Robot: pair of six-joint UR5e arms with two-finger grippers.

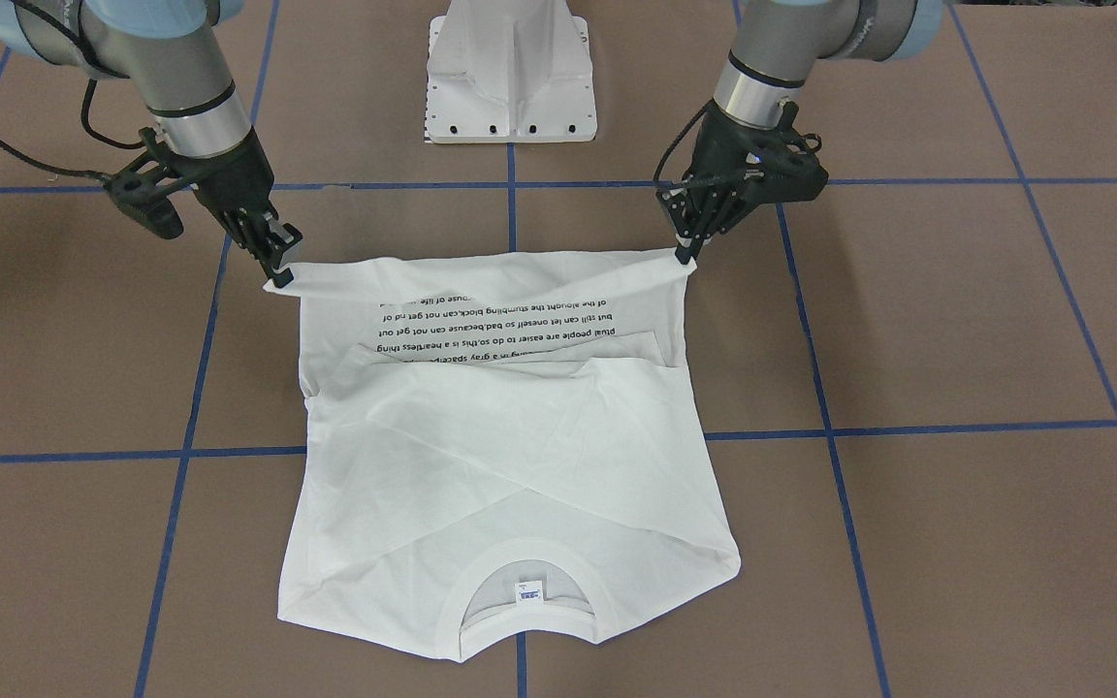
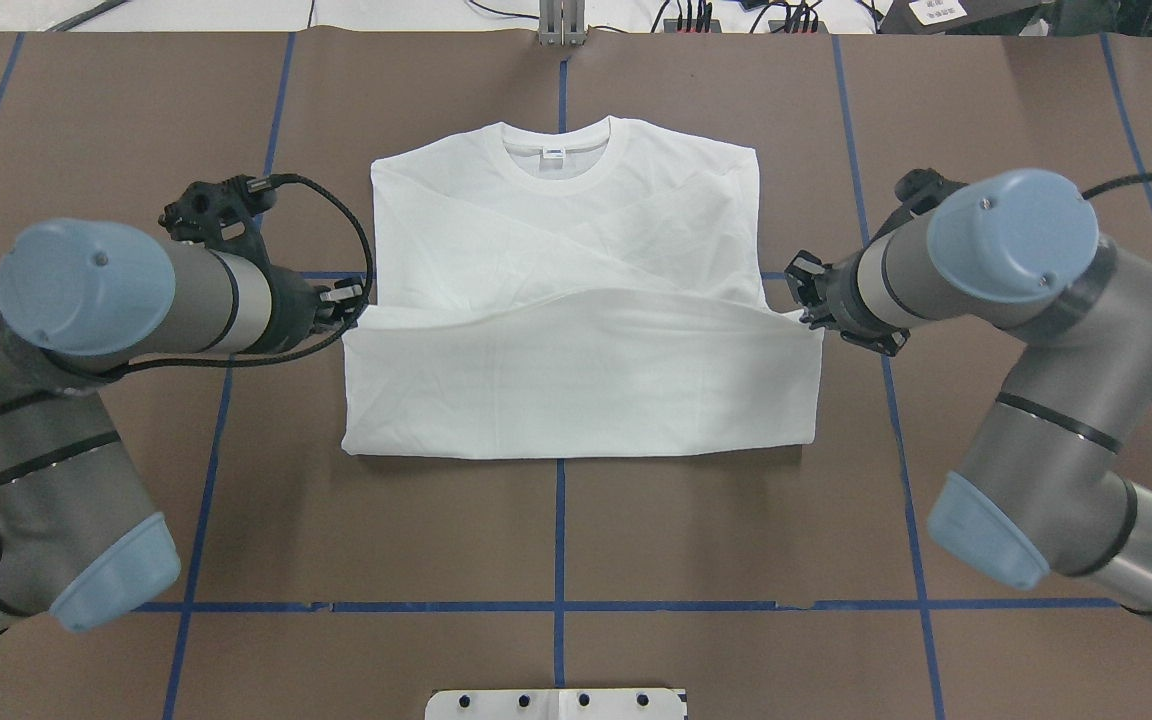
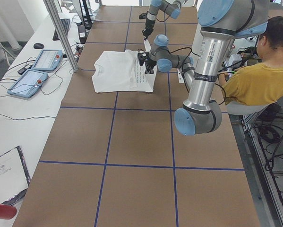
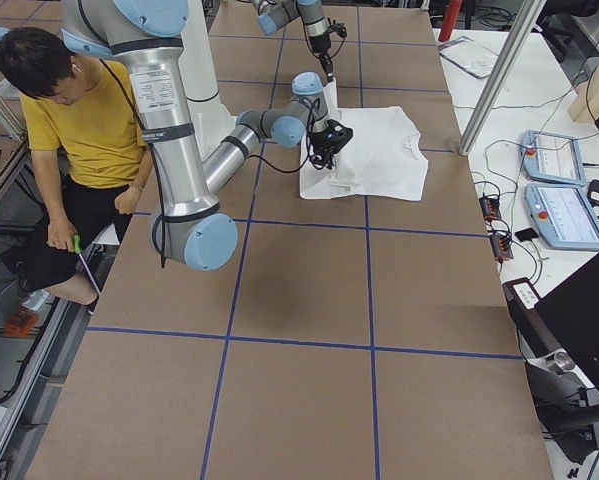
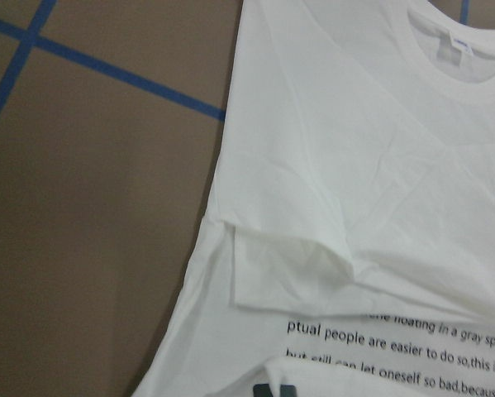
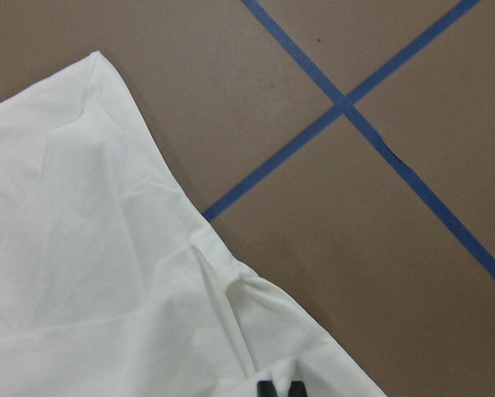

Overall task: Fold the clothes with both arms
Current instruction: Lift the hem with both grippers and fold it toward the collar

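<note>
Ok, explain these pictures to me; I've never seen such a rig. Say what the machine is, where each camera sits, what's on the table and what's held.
Two robot arms stand at a brown table taped with blue lines. One picture faces the robot from across the table, one looks down from behind its shoulders, two look along the table from its ends, and two come from cameras on the wrists. A white shirt lies on the table, sleeves folded across it, collar away from the robot. The left gripper and the right gripper each pinch one corner of the hem, holding it lifted above the shirt, so the printed text on its underside shows. A person sits beside the robot in the side views.
</note>
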